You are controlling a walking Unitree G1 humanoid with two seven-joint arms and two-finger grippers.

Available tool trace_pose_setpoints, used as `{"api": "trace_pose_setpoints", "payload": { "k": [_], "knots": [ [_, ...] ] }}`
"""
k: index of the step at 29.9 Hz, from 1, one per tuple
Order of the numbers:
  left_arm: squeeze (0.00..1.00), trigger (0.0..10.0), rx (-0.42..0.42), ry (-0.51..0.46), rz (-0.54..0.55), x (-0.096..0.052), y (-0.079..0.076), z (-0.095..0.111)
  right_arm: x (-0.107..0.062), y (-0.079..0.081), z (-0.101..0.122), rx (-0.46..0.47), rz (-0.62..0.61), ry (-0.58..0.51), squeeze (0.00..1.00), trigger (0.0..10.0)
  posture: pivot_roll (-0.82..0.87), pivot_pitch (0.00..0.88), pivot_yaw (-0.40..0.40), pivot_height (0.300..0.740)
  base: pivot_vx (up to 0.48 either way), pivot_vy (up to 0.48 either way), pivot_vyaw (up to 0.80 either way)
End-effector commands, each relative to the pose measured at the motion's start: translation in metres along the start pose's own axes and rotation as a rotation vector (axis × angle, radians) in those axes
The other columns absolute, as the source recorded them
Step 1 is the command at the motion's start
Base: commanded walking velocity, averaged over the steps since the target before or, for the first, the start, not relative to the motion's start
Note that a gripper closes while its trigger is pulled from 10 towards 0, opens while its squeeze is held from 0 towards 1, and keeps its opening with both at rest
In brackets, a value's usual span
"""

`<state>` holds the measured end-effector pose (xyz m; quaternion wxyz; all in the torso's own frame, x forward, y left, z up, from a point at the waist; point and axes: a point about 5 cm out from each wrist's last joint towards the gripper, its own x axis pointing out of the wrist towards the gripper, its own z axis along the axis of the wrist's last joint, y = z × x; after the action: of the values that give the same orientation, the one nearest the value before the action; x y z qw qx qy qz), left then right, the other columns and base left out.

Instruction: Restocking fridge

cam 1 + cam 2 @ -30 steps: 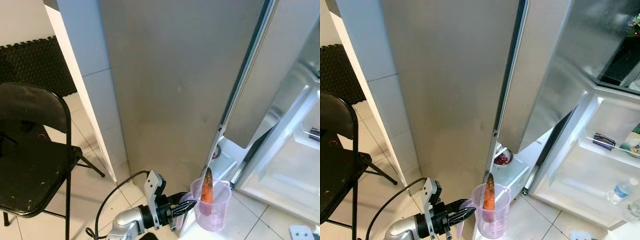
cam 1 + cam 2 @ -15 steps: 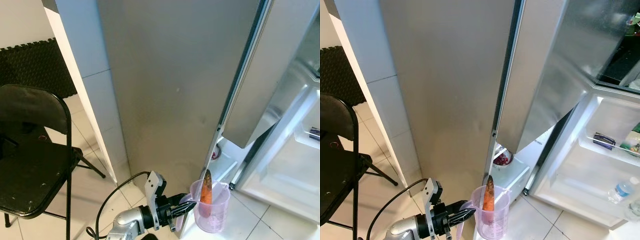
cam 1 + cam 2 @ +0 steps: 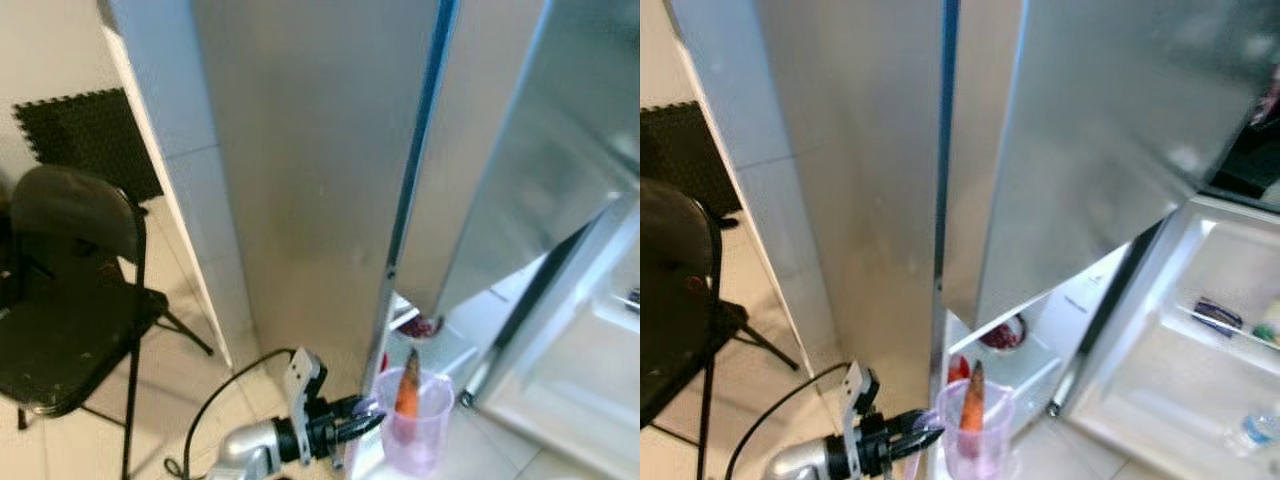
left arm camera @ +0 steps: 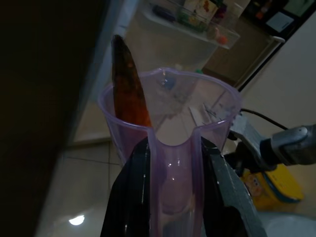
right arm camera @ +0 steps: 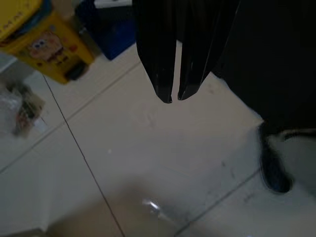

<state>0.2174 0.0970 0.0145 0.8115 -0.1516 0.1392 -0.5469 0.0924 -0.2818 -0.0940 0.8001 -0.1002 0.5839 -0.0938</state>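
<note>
Fridge (image 3: 320, 190) stands ahead at 12 o'clock, its door (image 3: 1110, 130) swung open toward 1 o'clock. Folding chair (image 3: 70, 300) at 10 o'clock, well apart from the fridge. Measuring cup (image 3: 413, 420) before the fridge's lower edge, left gripper (image 3: 360, 425) at its 9 o'clock. Carrot (image 3: 406, 385) upright in the cup. Water bottle (image 3: 1252, 430) in the door shelf at 3 o'clock.
</note>
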Motion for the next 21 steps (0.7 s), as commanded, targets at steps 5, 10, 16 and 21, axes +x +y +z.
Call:
{"api": "trace_pose_setpoints", "payload": {
  "k": [5,10,16,21],
  "knots": [
    [0.0,10.0,0.018,-0.003,-0.028,0.004,-0.002,0.003,0.0,-0.005,0.002,-0.013,-0.015,-0.002,0.0,10.0,-0.03,0.0,-0.027,0.74,0.0,-0.48,0.0],
    [0.0,10.0,0.02,-0.004,-0.034,0.005,-0.003,0.004,0.0,-0.004,0.004,-0.03,-0.005,-0.014,0.0,10.0,-0.03,0.0,-0.028,0.74,0.0,-0.48,0.0],
    [0.0,10.0,0.028,-0.006,-0.032,0.005,-0.003,0.005,0.0,0.004,0.014,-0.073,0.06,-0.061,0.0,10.0,-0.03,0.0,-0.025,0.74,0.0,-0.452,0.36],
    [0.0,10.0,0.04,-0.008,-0.017,0.006,-0.001,0.007,0.001,0.005,0.019,-0.086,0.069,-0.074,0.0,10.0,-0.03,0.0,-0.026,0.74,0.0,0.0,0.79]
  ]
}}
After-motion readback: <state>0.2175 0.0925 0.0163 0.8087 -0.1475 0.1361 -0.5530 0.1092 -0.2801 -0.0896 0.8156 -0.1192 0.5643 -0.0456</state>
